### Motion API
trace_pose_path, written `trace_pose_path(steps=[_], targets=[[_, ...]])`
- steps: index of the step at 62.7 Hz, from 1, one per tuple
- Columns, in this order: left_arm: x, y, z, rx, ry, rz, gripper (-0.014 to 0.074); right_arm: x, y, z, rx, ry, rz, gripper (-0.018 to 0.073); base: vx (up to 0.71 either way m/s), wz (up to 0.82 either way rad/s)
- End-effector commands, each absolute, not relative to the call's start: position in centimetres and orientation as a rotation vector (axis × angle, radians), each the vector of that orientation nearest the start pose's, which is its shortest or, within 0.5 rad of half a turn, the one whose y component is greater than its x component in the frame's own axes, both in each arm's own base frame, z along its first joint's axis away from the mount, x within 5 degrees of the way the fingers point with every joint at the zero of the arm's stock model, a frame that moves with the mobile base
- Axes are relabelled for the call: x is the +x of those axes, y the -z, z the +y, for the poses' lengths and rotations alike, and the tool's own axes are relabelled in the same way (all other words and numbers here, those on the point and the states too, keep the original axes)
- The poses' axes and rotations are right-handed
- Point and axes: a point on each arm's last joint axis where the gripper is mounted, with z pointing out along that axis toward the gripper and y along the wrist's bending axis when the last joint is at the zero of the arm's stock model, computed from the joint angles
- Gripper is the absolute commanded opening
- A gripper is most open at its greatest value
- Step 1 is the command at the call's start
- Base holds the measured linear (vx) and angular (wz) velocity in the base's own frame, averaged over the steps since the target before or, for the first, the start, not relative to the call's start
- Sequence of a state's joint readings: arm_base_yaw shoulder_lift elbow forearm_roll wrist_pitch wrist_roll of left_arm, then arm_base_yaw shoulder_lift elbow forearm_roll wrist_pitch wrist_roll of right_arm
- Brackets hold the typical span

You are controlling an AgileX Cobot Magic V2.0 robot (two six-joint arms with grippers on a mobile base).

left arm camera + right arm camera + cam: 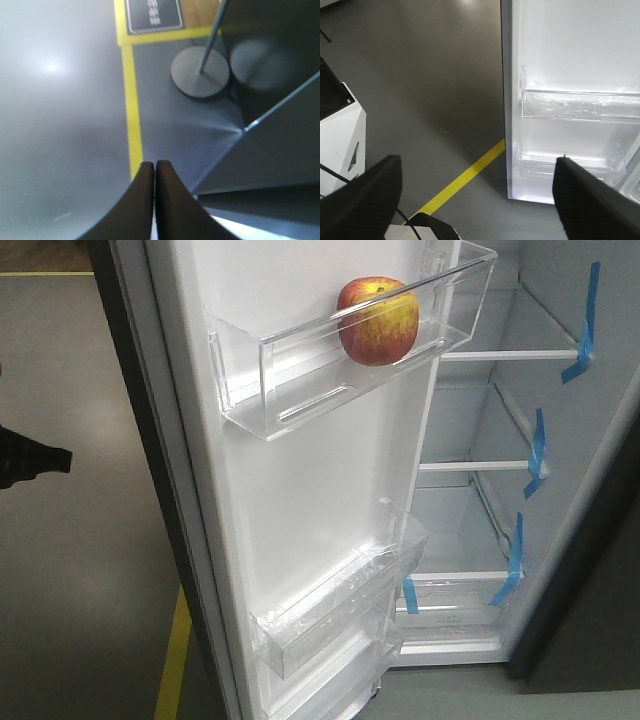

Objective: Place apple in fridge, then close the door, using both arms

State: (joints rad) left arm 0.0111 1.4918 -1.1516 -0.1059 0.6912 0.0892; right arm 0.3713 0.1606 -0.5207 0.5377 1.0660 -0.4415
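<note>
Front view: the apple (377,322) sits in the upper clear bin (300,390) of the open door (300,530), stem dimple up and its axis near upright. The fridge (470,430) lies to the right.

Left wrist view: the left gripper (154,167) has its fingers pressed together above a yellow floor line (131,100).

Right wrist view: the right gripper (477,162) is spread wide, facing the door's lower bins (580,105).

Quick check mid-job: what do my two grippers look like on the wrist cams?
Left gripper: two matte black fingers, curved and tapering to narrow tips. Right gripper: two black fingers with a fine grainy surface texture and blunter ends. No markings show on either, and the wrist housings are out of view.
</note>
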Motion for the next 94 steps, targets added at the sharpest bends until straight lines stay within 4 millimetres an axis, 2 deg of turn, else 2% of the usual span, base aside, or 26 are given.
trace_pose_path(steps=[1,20,34,48,65,82,94], targets=[[33.6,-31.3,-0.8,0.024,0.167,2.434,-0.0006,-0.1,-30.3,4.4,-0.785,-0.64,1.9,0.0587,0.0,0.0],[38.8,-31.6,-3.4,0.028,0.562,2.375,-0.0006,-0.1,-30.3,4.4,-0.785,-0.64,1.9,0.0587,0.0,0.0],[41.0,-31.2,-5.0,-0.037,0.872,2.286,-0.0006,-0.1,-30.3,4.4,-0.785,-0.64,1.9,0.0587,0.0,0.0],[40.4,-31.9,-6.9,0.134,1.042,2.21,-0.0006,-0.1,-30.3,4.4,-0.785,-0.64,1.9,0.0587,0.0,0.0],[39.6,-32.3,-8.9,0.23,1.117,2.206,-0.0006,-0.1,-30.3,4.4,-0.785,-0.64,1.9,0.0587,0.0,0.0],[38.2,-33.3,-12.4,0.358,1.141,2.176,-0.0006,-0.1,-30.3,4.4,-0.785,-0.64,1.9,0.0587,0.0,0.0],[37.4,-33.3,-15.2,0.43,1.164,2.172,-0.0006,-0.1,-30.3,4.4,-0.785,-0.641,1.901,0.0587,0.0,0.0]])
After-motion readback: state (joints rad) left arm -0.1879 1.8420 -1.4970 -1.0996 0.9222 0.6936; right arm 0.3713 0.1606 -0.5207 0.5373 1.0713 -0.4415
